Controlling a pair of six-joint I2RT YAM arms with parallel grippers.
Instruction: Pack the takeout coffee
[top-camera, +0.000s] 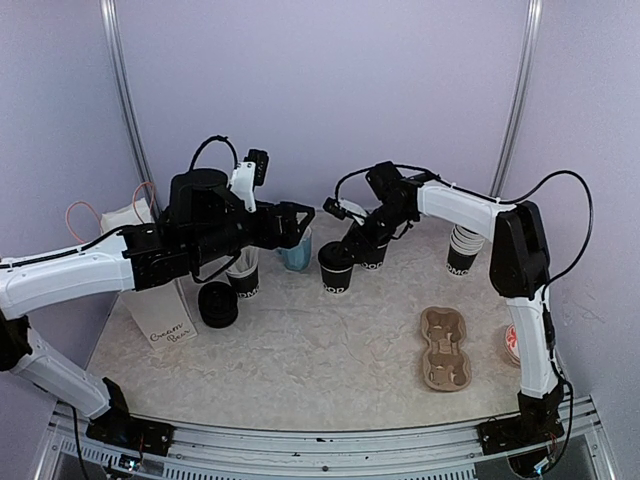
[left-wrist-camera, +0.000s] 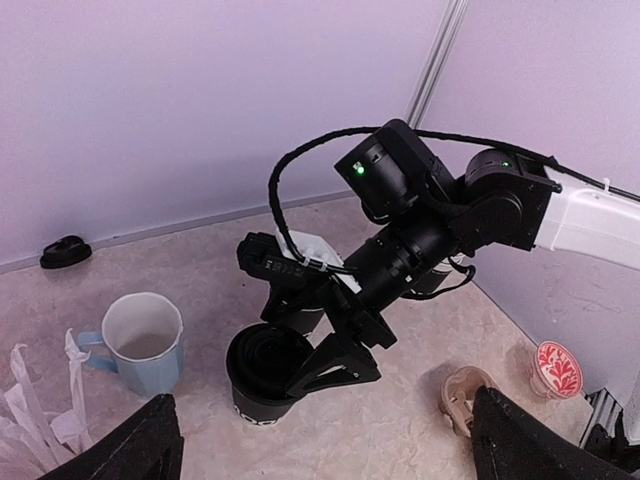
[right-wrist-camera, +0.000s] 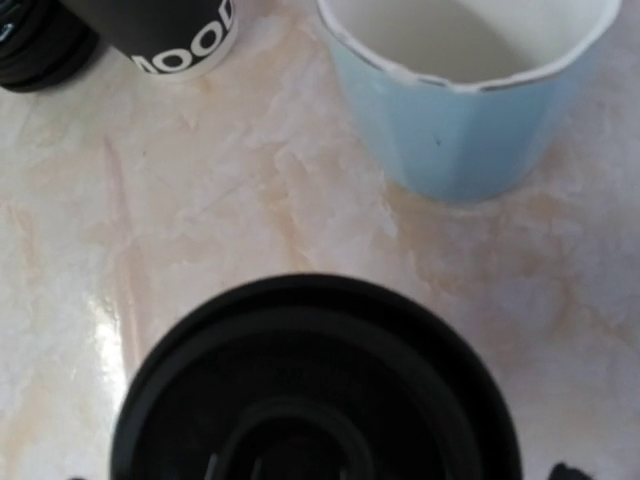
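Right wrist view: the lidded takeout cup (right-wrist-camera: 310, 390), near the light blue mug (right-wrist-camera: 470, 110), is being straddled by the right gripper (left-wrist-camera: 285, 345), jaws apart. With lidding seemingly almost done, a brief closing to press the lid down is being called for. The left gripper (top-camera: 298, 228) is likewise being held apart.

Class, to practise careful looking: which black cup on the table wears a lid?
The lidded black cup under the right gripper, beside the blue mug. The cup with white sticks stands open.
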